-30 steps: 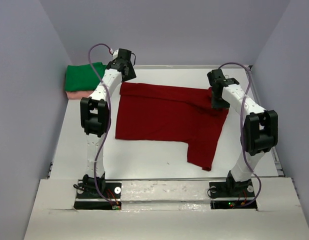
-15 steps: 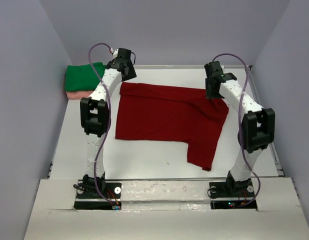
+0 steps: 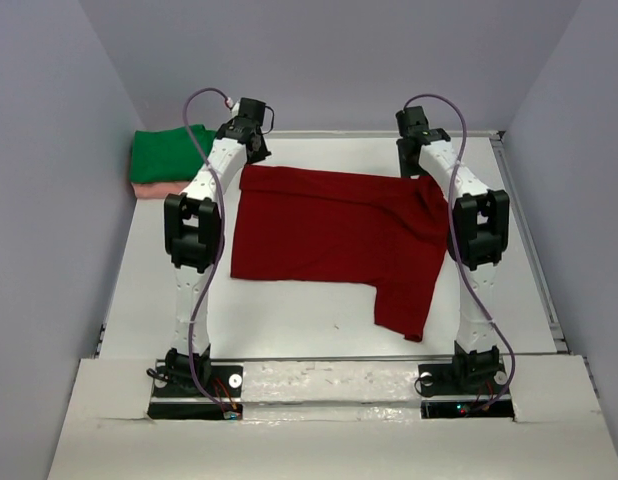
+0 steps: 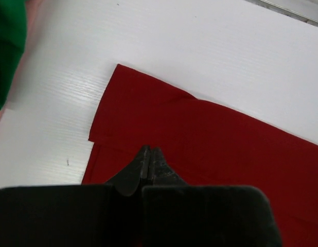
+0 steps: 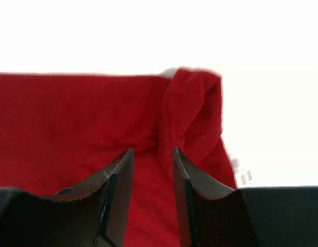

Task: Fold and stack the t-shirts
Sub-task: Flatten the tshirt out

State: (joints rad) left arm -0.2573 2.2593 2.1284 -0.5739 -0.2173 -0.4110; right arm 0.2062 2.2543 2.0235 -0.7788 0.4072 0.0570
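Top view: red shirt [image 3: 329, 235] lies spread between left gripper [image 3: 251, 120] and right gripper [image 3: 413, 152].
Left wrist: jaws closed, tips over the shirt's edge; green shirt [image 4: 7, 46] far left.
Right wrist: jaws partly open, empty; bunched corner just ahead.

We see a white table [image 3: 289, 320] filling mid-frame, grey walls [image 3: 339, 60] left, right and top, and a white ledge [image 3: 329, 440] along the bottom.
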